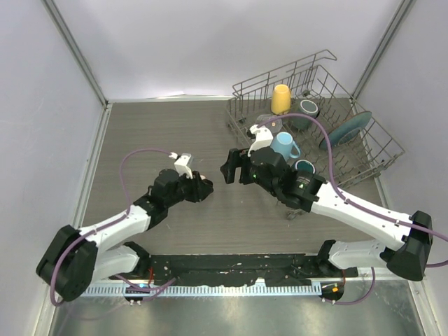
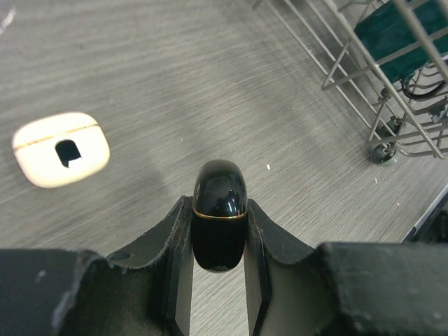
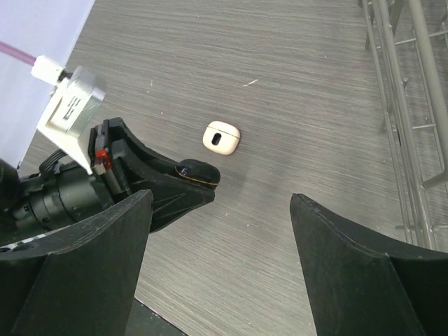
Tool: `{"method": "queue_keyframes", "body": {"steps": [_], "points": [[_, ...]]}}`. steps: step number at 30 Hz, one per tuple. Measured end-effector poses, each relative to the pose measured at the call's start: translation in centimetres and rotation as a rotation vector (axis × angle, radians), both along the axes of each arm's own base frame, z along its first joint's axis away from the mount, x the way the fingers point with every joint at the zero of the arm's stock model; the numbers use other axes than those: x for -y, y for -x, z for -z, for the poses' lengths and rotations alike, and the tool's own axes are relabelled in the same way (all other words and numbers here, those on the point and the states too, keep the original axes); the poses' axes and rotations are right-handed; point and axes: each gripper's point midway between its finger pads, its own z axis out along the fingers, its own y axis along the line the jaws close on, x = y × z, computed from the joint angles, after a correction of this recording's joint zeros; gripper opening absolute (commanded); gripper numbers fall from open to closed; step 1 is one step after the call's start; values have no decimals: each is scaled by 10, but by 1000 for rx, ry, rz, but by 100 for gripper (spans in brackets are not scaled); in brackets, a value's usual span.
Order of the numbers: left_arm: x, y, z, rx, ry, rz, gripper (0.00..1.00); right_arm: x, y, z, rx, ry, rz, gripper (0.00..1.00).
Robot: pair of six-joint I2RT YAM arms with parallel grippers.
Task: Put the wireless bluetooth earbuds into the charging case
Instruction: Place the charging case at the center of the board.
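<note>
**While Pinching a Black Case: Both Arms, Left to Right**

Where my left gripper (image 1: 204,189) reaches over the table (image 1: 154,133), its two matte black fingers are pressed against the flanks of a black charging case (image 2: 219,196). This case is a smooth, glossy ovoid, lid closed, ringed by a thin gold seam, and held clear of the surface. The table is grey laminate with fine wood-grain streaks. A cream-white case (image 3: 222,137) lies flat on it, near the black case and apart from both grippers. It is a rounded pebble shape with a gold line and a small dark cut-out. My right gripper (image 1: 234,169) hangs with its broad, dark fingers spread wide, holding nothing. At far right stands a wire dish rack (image 1: 329,73), holding a yellow cup (image 1: 281,99) and a blue mug (image 1: 283,145).
</note>
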Motion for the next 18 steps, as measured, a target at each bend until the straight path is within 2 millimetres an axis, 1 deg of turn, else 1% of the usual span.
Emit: {"method": "queue_keyframes", "body": {"steps": [3, 7, 10, 13, 18], "points": [[4, -1, 16, -90, -6, -11, 0, 2, 1, 8, -11, 12, 3, 85], [3, -3, 28, -159, -3, -39, 4, 6, 2, 15, -25, 21, 8, 85], [5, -5, 39, -216, -15, -47, 6, 6, 3, 16, -29, 16, 11, 85], [11, -7, 50, -274, -36, -32, 9, 5, 3, 16, -31, 14, 11, 85], [20, -3, 62, -340, -40, 17, 14, 5, 3, 16, -32, 12, 9, 85]]}}
